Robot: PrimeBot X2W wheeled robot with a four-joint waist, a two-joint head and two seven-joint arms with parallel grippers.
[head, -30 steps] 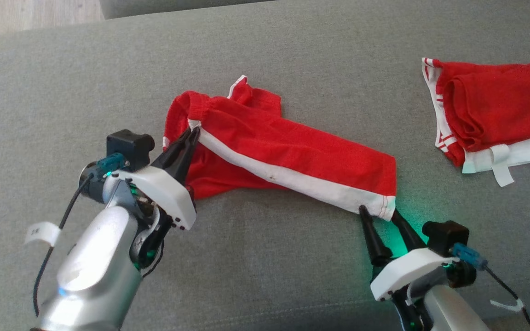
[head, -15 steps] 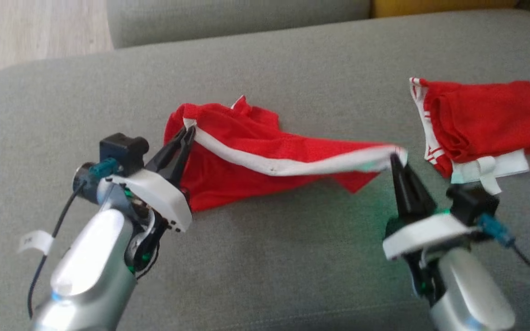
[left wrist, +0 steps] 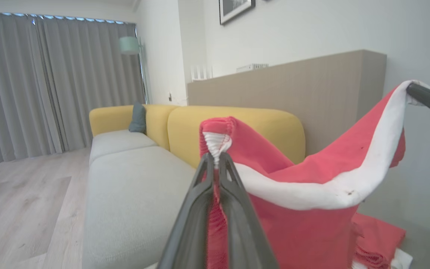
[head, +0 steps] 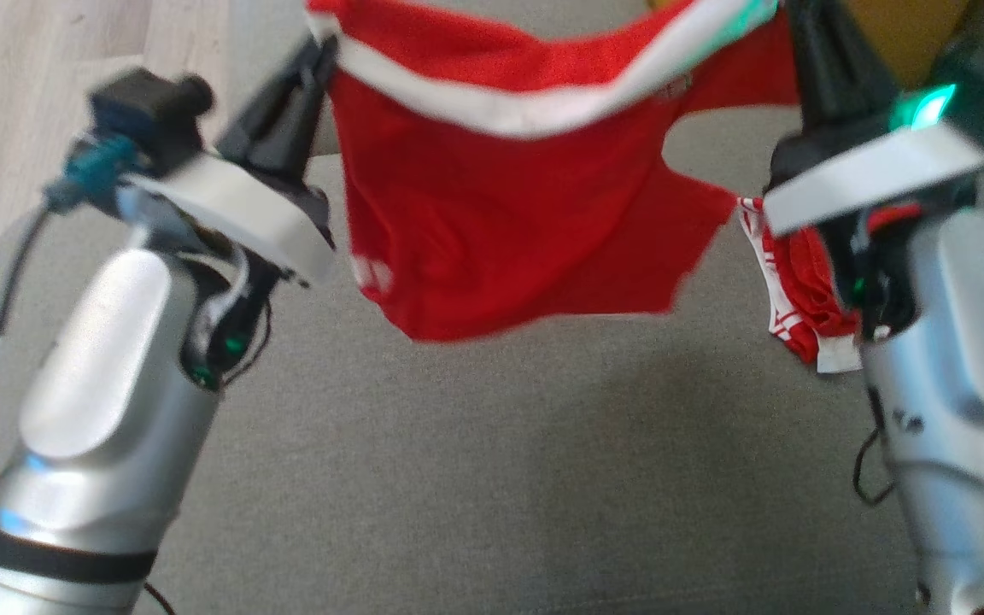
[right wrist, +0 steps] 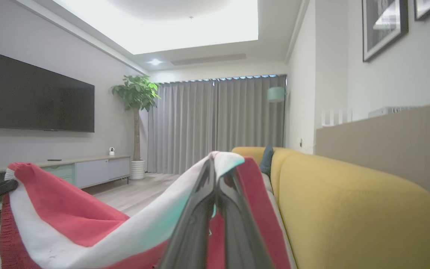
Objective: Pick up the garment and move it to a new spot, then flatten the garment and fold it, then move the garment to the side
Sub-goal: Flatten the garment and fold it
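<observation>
The first step is in hand: the garment (head: 492, 231) hangs in the air above the grey sofa seat (head: 458, 478), clear of it, strung by its white-banded edge between the two grippers. The left gripper (left wrist: 215, 158) is pinched closed on the gathered waistband corner, and the right gripper (right wrist: 215, 170) is likewise clamped on the far end of the white band, so the red cloth droops in a shallow sag between them. Both arms are raised with fingers pointing up and away from the robot, set well apart and roughly level, the pale forearms rising from the lower corners of the head view. Next, as I judge it, the pair should travel together to a bare patch of seat — away from the other red garment (head: 799, 290) lying by the right forearm — and lower the cloth with the band kept taut so it lands spread, not bunched
</observation>
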